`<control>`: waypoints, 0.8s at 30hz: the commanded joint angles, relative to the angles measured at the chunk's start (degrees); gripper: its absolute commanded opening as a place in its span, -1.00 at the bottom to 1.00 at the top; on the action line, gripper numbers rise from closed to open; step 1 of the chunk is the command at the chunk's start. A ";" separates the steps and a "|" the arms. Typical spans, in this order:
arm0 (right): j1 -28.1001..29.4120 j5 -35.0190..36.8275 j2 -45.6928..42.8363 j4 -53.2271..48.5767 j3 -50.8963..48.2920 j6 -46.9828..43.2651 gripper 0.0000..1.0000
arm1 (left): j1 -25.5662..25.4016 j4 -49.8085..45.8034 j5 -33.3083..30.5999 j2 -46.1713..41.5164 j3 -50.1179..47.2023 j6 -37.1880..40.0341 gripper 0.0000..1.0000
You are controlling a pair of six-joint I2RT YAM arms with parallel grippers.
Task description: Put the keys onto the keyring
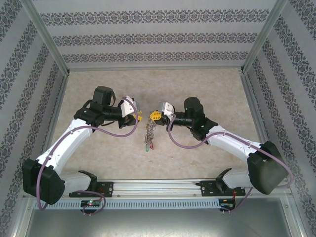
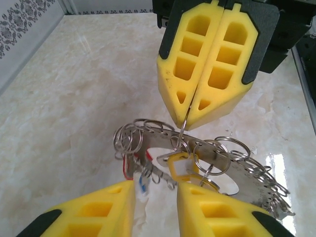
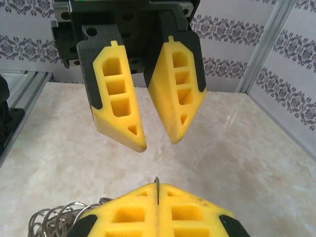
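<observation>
R pincer (image 2: 185, 122) clamped on thin wire loop (image 2: 183, 132) at keyring (image 2: 249, 175) rim; bunch hangs btwn both pincers over worktop (image 2: 74, 98). L pincer (image 3: 158, 143) narrow gap, empty. Yellow-tag key (image 2: 180, 165) + others already on; can't tell what's left. Crowded small rings (image 2: 127, 139) obstruct L approach.

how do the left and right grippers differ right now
The left gripper has its jaws apart with nothing between the tips; the right gripper is shut on a thin wire ring above the keyring. In the top view the left gripper reaches in from the left, the right gripper from the right. Both have yellow fingers with cut-out pockets and face each other closely.
</observation>
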 commanded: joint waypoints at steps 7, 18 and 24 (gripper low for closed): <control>0.04 -2.32 -1.08 0.81 2.49 -1.34 -1.00 | -0.25 14.72 6.13 -1.51 -9.78 -10.47 -0.07; 0.30 -5.87 -0.20 1.55 3.97 -1.83 -1.00 | -1.67 19.98 6.58 0.19 -12.11 -12.97 0.05; 0.73 -7.63 0.58 1.18 5.09 -2.05 -1.00 | -1.63 21.13 7.19 0.89 -13.03 -13.76 0.06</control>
